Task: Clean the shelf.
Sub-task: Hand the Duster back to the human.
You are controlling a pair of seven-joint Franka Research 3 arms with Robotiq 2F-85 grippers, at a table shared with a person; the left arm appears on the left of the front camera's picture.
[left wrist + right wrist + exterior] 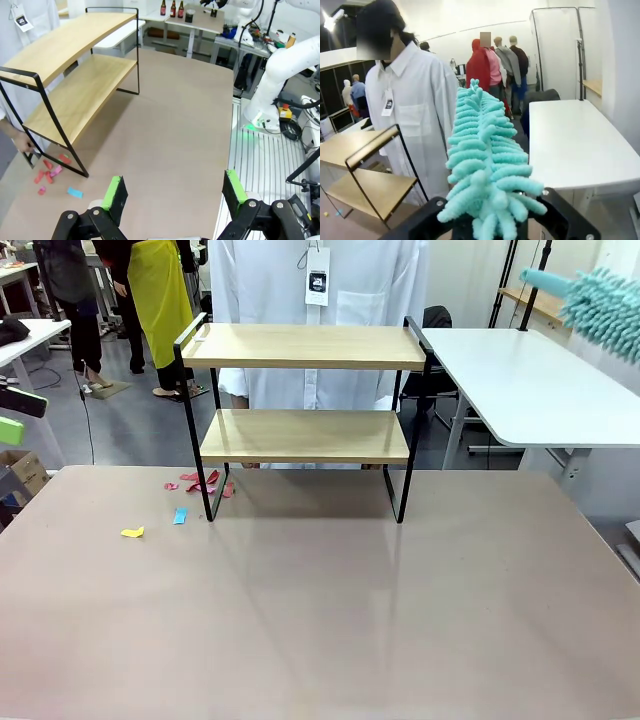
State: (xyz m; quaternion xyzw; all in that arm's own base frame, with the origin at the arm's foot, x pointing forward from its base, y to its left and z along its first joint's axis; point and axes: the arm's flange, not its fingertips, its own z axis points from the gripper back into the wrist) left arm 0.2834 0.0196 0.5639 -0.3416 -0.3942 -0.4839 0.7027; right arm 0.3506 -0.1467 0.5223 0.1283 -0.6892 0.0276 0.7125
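Right gripper point(490, 227) is clamped on a teal fluffy duster point(487, 170), raised high at the far right, well apart from the shelf point(305, 420). Its wrist view shows a person in a white coat point(415, 115) behind the shelf. Left gripper point(175, 192) hangs with jaws spread wide, holding nothing, above the brown desk point(170, 125). That view shows paper scraps point(52, 172) beside the shelf's foot. Two light wooden boards in a thin black frame stand at the desk's far edge.
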